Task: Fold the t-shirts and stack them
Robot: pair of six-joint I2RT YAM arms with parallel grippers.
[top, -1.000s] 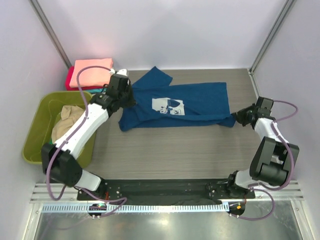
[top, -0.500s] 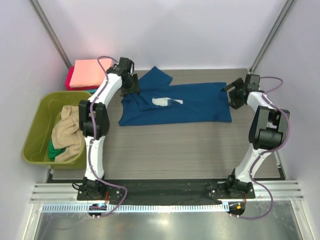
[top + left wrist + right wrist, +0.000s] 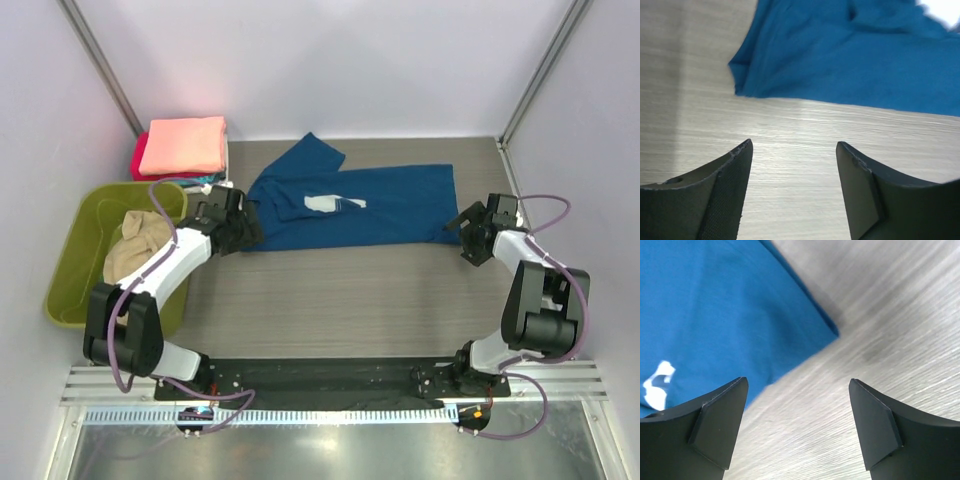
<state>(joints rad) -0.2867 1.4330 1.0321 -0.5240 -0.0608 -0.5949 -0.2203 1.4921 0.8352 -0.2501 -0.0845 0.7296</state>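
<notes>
Both arms are drawing back toward me from the far corners of the blue shirt (image 3: 380, 205), where they were reaching half a second ago, while the shirt itself is lying just as it was then. Nearest to me, bare wood-grain table (image 3: 350, 300) is stretching between the two arms. At its left, the left gripper (image 3: 245, 230) is hovering low at the shirt's near left corner. Through that wrist camera I am seeing its fingers (image 3: 720, 190) standing wide apart with nothing between them but tabletop, and the cloth's corner is lying just ahead of the tips, not touching them. At the right, the right gripper (image 3: 465, 235) is hanging beside the shirt's near right corner. Its jaws are also spread wide and holding nothing, and the pointed blue corner is sitting ahead of them and slightly left. The shirt is resting flat across the middle of the table as a long band running left to right. One sleeve is sticking out toward the far left, and only a sliver of the white patch (image 3: 328, 203) is peeking from under a fold. Left of the table, the olive tub (image 3: 70, 270) is sitting beside the left arm's forearm, with a tan shirt (image 3: 135, 240) bunched inside it. Farthest away, in the far left corner, a folded stack is waiting. The salmon-pink shirt (image 3: 182, 145) is lying on top, a red shirt (image 3: 140, 165) is showing beneath it, and a teal shirt (image 3: 203, 180) is showing at the stack's near edge.
</notes>
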